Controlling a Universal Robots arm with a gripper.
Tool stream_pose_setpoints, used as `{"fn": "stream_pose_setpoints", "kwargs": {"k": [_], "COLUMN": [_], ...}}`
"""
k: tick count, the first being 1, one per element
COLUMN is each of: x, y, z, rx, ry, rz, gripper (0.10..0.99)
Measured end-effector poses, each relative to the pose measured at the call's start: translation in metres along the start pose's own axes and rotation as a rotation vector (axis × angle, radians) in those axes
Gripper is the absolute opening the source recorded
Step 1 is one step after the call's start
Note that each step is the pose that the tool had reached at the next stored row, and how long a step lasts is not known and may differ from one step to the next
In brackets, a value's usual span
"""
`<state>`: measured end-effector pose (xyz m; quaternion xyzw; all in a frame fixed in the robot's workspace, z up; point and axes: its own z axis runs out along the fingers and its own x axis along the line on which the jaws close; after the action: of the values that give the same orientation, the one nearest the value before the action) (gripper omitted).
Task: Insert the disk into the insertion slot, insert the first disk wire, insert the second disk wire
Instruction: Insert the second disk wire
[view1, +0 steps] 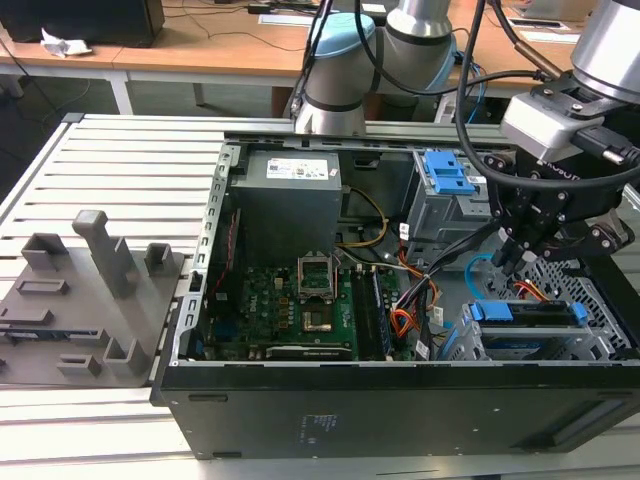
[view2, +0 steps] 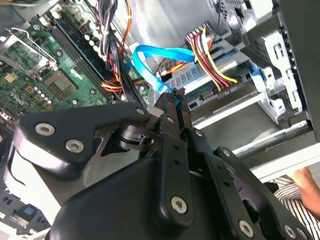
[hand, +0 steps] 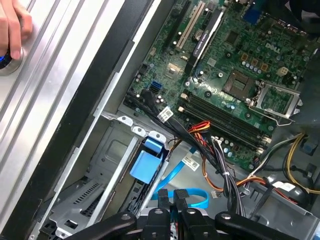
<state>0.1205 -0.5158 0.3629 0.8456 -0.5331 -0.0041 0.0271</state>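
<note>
1. Your bench is a ribbed aluminium table (view1: 120, 160), pale grey, with slats running across the exterior view.
2. Behind it you have a wooden desk (view1: 220, 55) on a white leg (view1: 121, 95).
3. On that desk: a dark box (view1: 90, 20) and crumpled white paper (view1: 62, 43).
4. Light is even and bright.

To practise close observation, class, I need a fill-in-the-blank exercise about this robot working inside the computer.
The gripper is shut on the second disk wire, a flat cable coloured light ___.
The motherboard is coloured ___.
The computer case has an outer shell coloured ___.
Missing words: blue; green; black.
</note>
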Motion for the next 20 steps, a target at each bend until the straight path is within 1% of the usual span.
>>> {"fn": "stream_pose_setpoints", "kwargs": {"k": [2, 4, 5, 6, 11, 15, 18, 19, 20], "x": [0.0119, 0.0178, 0.0192, 0.0198, 0.0198, 0.0198, 0.0198, 0.0198, 0.0198], "y": [0.0057, 0.0074, 0.0061, 0.0052, 0.0051, 0.0051, 0.0051, 0.0051, 0.0051], "z": [0.0006, 0.0018, 0.0037, 0.0051, 0.0052, 0.0054, 0.0056, 0.0057, 0.0057], "rx": [0.000, 0.000, 0.000, -0.001, -0.001, -0.002, -0.004, -0.004, -0.005], "ry": [0.0003, 0.0003, 0.0000, 0.0002, -0.0002, -0.0038, -0.0067, -0.0082, -0.0089], "rz": [0.000, 0.000, 0.000, 0.000, 0.007, 0.076, 0.135, 0.164, 0.179], "gripper": [0.157, 0.157, 0.157, 0.157, 0.157, 0.157, 0.157, 0.157, 0.157]}}
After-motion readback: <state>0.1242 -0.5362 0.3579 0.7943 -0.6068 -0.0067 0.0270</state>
